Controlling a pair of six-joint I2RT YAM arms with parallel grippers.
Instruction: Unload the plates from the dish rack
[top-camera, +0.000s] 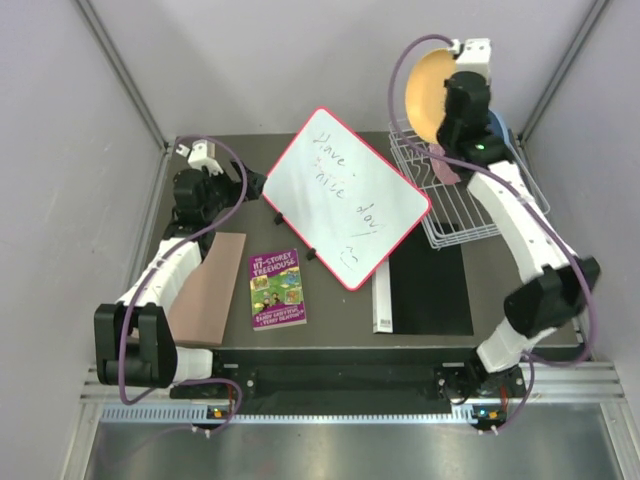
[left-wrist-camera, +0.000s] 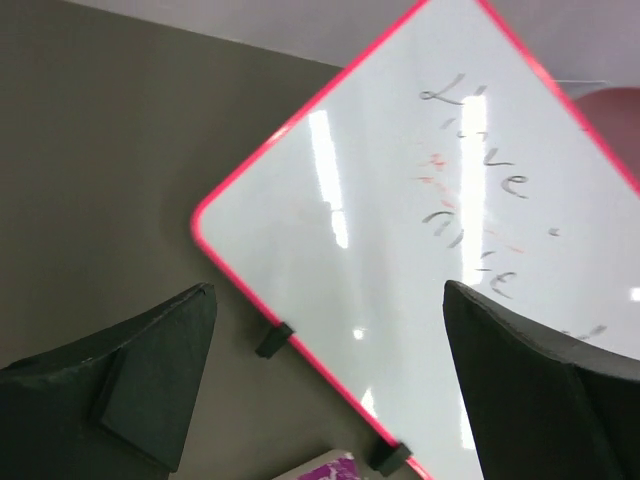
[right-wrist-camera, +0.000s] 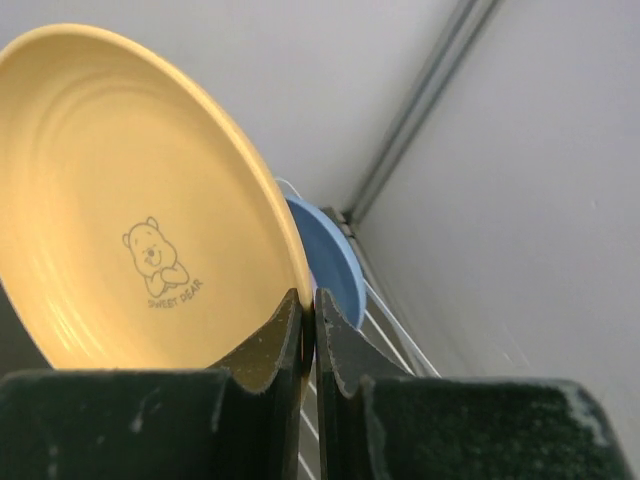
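Observation:
My right gripper (top-camera: 445, 128) (right-wrist-camera: 315, 305) is shut on the rim of the orange-yellow plate (top-camera: 426, 92) (right-wrist-camera: 130, 210), which has a bear print and is held upright above the back of the white wire dish rack (top-camera: 462, 205) (right-wrist-camera: 392, 332). A light blue plate (top-camera: 501, 128) (right-wrist-camera: 332, 262) stands in the rack just behind it. A pink plate (top-camera: 444, 166) leans in the rack below my wrist. My left gripper (top-camera: 255, 186) (left-wrist-camera: 330, 330) is open and holds nothing; it hovers well above the table by the left corner of the whiteboard.
A red-rimmed whiteboard (top-camera: 345, 195) (left-wrist-camera: 420, 230) with writing lies tilted mid-table. In front of it are a purple book (top-camera: 276, 288) (left-wrist-camera: 325, 468), a brown board (top-camera: 210, 290) at the left, a black mat (top-camera: 430, 285) and a white strip (top-camera: 381, 300). Walls stand close behind the rack.

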